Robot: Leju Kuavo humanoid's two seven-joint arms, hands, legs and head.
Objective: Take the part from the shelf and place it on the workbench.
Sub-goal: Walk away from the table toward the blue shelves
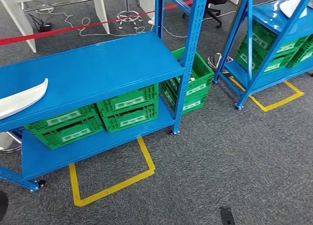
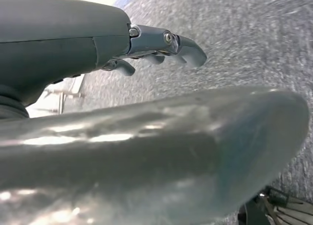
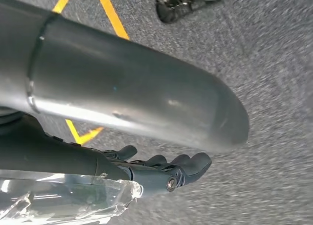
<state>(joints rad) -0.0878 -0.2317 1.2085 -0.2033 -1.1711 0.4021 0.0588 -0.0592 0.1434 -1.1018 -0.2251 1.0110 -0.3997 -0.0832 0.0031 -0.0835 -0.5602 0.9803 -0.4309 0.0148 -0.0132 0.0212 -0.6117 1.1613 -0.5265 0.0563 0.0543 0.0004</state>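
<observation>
A white curved part lies on the top board of the blue shelf, at its left end. A second white part rests on top of another blue shelf at the far right. My left hand hangs over the grey carpet, fingers stretched out and apart from the thumb, holding nothing. My right hand also hangs above the carpet, fingers loosely extended and empty, near a yellow floor line. Both hands are far from the parts.
Green crates fill the lower board of the near shelf, one more crate stands behind its post, and others sit in the right shelf. Yellow tape marks the carpet. A red tape barrier runs behind.
</observation>
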